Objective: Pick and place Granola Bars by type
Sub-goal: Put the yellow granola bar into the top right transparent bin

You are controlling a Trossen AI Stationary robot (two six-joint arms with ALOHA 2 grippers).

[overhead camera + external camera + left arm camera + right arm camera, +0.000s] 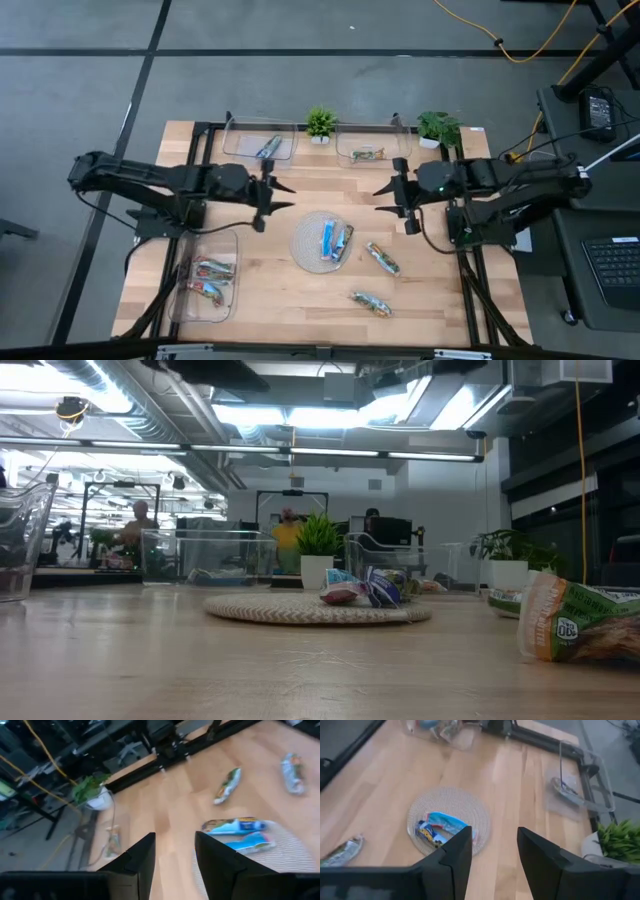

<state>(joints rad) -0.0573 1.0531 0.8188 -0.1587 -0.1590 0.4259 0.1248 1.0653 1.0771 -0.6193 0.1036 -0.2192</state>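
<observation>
High view showed both arms poised over the wooden surface (300, 290), left end effector (283, 196) and right end effector (385, 197) partly open, holding nothing. Two blue Granola Bars (335, 241) lay on the round woven mat (305, 245), two green ones (381, 258) loose nearby. We judged sorting midway; next, a descent onto one bar. Tray (205, 290) contents stayed hard to read
</observation>
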